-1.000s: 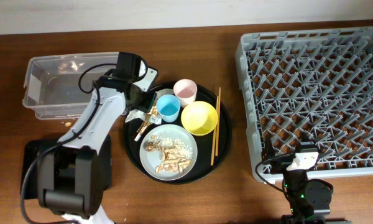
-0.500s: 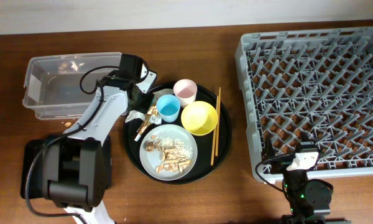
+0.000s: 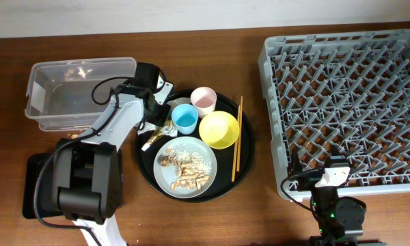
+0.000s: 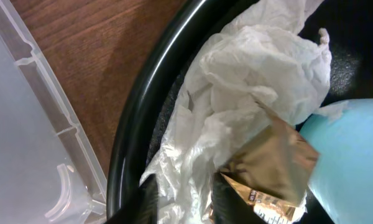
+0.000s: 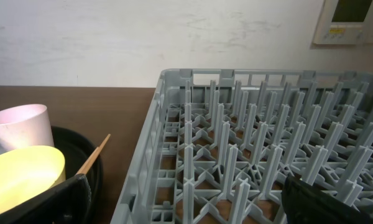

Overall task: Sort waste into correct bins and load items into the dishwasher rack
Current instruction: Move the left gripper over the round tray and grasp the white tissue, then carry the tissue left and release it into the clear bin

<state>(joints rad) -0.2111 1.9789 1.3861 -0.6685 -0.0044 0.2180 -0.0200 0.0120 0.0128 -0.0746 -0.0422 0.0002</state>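
The crumpled white napkin [image 3: 162,117] with gold-brown wrapper bits [image 3: 155,134] lies at the left rim of the round black tray [image 3: 243,171]. My left gripper [image 3: 155,109] is on it. In the left wrist view both fingers [image 4: 186,202] are closing on the napkin [image 4: 255,68], with the wrapper [image 4: 273,162] and the light-blue cup [image 4: 354,155] beside them. The tray also holds the blue cup [image 3: 185,118], pink cup [image 3: 203,100], yellow bowl [image 3: 219,129], chopsticks [image 3: 237,137] and the plate [image 3: 185,162] with rice and brown scraps. My right gripper [image 3: 326,176] is open and empty at the rack's [image 3: 348,96] front edge.
The clear tub [image 3: 78,92] stands left of the round tray, close to my left arm. The shallow black tray [image 3: 35,184] lies at the front left, partly under the arm. The right wrist view shows rack pegs [image 5: 267,124], pink cup [image 5: 22,124] and yellow bowl [image 5: 25,174].
My left gripper has lowered onto the napkin at the tray rim and is closing on it. The right arm has not moved.
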